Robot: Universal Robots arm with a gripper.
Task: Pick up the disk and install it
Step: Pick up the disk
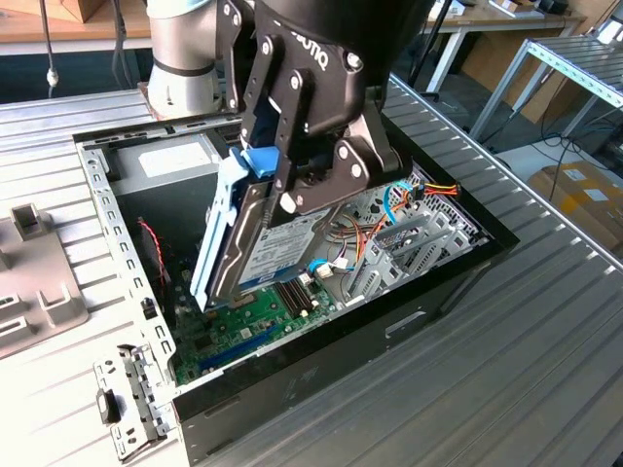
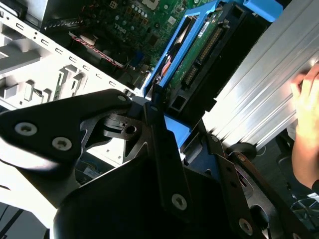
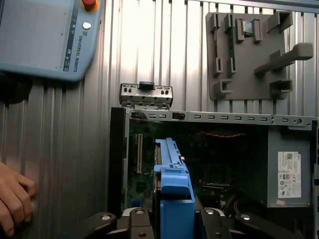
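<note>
The disk (image 1: 261,248), a dark grey drive in a light-blue carrier with a brighter blue tab at its upper end, hangs steeply tilted over the open computer case (image 1: 458,282). My gripper (image 1: 287,180) is shut on its upper end, one black finger on each flat side. The disk's lower end points down toward the green motherboard (image 1: 243,331), apart from it as far as I can see. In the second wrist view the disk (image 2: 199,55) runs away from the gripper (image 2: 159,114) with its connector edge showing. In the first wrist view the blue carrier (image 3: 172,169) sits between the fingers (image 3: 214,219).
Cables and a metal cage (image 1: 409,243) crowd the case toward the exterior view's right. A power supply (image 3: 291,169) fills one corner. A loose metal bracket (image 1: 127,394) and a grey fixture (image 3: 249,50) lie outside the case. A teach pendant (image 3: 45,35) and a person's hand (image 3: 12,199) are nearby.
</note>
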